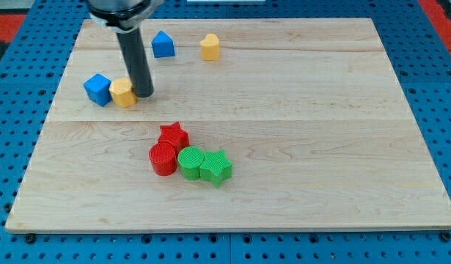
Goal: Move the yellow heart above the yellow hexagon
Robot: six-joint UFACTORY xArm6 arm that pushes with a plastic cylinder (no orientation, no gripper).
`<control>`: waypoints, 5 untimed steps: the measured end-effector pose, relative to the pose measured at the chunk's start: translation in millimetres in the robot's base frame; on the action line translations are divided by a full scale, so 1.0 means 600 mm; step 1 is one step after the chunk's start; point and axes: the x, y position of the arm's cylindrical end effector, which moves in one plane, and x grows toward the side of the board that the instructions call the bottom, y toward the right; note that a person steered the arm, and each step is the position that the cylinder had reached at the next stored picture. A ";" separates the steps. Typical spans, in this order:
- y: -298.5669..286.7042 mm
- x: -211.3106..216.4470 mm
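Note:
A yellow block that looks like a heart [209, 46] lies near the view's top, a little left of the middle. A second yellow block, seemingly a hexagon [123, 93], lies at the left and touches a blue cube [98, 89] on its left side. My tip [144, 95] stands on the board right beside this second yellow block, on its right side, touching or nearly touching it. The heart is well up and to the right of my tip.
A blue pointed block [163, 44] lies left of the heart near the top. Below the middle sits a tight cluster: red star [174, 135], red cylinder [163, 158], green cylinder [190, 162], green star [216, 167]. The wooden board [320, 147] is edged by blue pegboard.

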 end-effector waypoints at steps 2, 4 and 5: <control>0.188 -0.097; 0.286 -0.232; 0.098 -0.183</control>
